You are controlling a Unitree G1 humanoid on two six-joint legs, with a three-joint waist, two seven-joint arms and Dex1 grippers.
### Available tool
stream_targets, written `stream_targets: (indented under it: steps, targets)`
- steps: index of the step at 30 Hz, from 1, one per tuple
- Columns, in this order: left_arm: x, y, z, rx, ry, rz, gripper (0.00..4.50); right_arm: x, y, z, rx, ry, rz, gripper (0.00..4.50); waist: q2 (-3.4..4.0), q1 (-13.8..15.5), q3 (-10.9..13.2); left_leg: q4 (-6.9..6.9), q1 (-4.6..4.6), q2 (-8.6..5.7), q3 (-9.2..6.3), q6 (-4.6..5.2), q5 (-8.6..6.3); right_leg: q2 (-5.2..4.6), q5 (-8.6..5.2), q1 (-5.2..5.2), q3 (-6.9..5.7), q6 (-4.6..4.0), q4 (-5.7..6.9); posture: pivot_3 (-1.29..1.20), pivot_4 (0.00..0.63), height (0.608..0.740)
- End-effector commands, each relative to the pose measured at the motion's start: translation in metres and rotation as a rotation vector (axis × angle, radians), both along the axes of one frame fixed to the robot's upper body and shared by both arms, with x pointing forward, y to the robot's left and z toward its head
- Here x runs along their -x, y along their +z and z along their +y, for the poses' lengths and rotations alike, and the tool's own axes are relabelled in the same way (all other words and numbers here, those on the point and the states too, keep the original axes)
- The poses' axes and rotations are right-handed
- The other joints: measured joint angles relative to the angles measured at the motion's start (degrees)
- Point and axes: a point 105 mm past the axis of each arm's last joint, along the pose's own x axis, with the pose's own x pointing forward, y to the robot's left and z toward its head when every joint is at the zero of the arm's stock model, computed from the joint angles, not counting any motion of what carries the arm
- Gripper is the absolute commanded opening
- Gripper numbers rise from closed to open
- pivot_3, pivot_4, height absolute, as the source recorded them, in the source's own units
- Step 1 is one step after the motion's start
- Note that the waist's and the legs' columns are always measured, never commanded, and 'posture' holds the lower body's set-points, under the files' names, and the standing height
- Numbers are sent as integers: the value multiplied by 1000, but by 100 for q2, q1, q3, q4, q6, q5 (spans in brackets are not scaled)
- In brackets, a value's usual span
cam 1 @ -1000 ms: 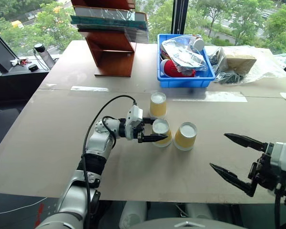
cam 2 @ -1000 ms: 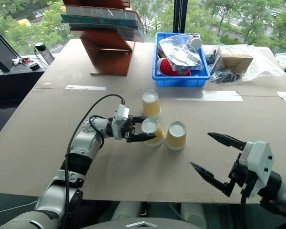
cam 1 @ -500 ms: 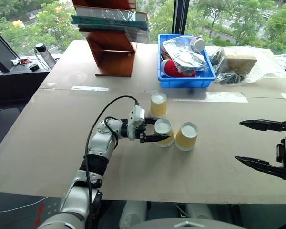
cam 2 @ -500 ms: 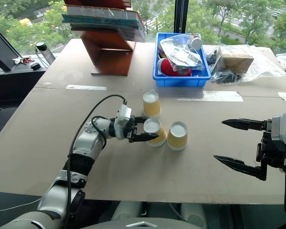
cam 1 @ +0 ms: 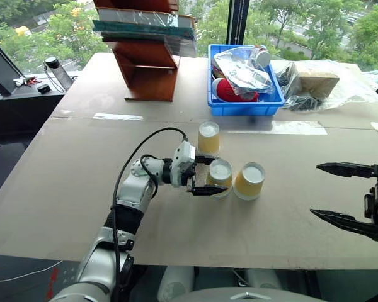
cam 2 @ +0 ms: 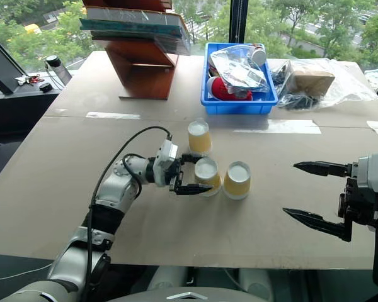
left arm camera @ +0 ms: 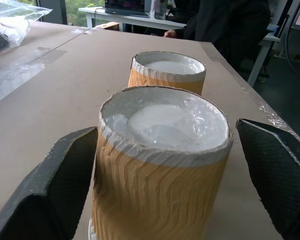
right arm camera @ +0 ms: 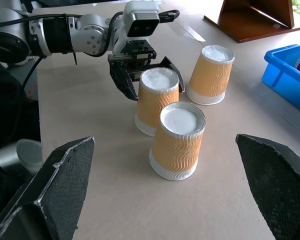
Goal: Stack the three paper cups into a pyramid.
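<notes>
The bench (cam 1: 63,189) carries all items; positions below are given relative to the middle cup (cam 1: 219,177), the landmark. A brown wooden rack (cam 1: 148,63) stands well beyond it toward the window side, and a blue bin (cam 1: 242,104) holding bagged items sits well beyond it, next to the rack. A clear plastic bag with a tan box (cam 1: 318,82) lies just beside the bin, farther from the landmark. The left hand (cam 1: 208,175) reaches in level from the left side of the landmark, its two black fingers spread to either side of the cup; in the left wrist view a narrow gap shows between each finger and the ribbed wall, so the cup is bracketed, not pinched. The right hand (cam 1: 337,192) hangs well to the right of the landmark, fingers spread wide and holding nothing. All three paper cups stand upside down on the bench, white bases up. The right cup (cam 1: 249,181) stands just beside the landmark on its right. The far cup (cam 1: 208,138) stands just behind the landmark, toward the bin.
</notes>
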Motion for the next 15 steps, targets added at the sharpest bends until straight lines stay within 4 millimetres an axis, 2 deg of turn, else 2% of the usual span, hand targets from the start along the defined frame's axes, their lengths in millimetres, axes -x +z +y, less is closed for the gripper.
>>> stream_targets:
  steps: [1,6,8,10,12,15]
  targets:
    - [4,21,12,41,22,-29,4452,2,3,5,-10,12,-25,4500,0,-18,0,0,0,1,0,0,0,0,0,0,0,0,0,0,150,740]
    - [7,42,46,56,126,-32,4452,2,0,7,-39,-2,-34,4500,6,-13,4,-3,3,6,-2,0,0,1,0,-1,0,-1,1,0,150,740]
    - [0,48,58,51,209,-26,4452,2,-2,8,-48,-6,-36,4500,6,1,4,-3,2,7,-2,0,0,-1,-1,-1,-1,-1,1,0,150,740]
    - [-17,54,69,51,324,-16,4452,1,-3,10,-58,-7,-41,4500,6,12,4,-3,2,6,-5,0,0,-3,-1,0,-5,0,1,0,150,740]
    - [-31,54,74,24,401,-8,4452,0,-3,12,-67,-9,-54,4500,3,24,5,-1,1,3,-7,0,0,-7,-1,1,-8,0,1,0,150,740]
    - [-48,58,64,7,440,-33,4452,-1,-5,15,-72,-9,-57,4500,2,16,6,0,-1,-5,-7,0,0,-7,0,2,-9,1,0,0,150,740]
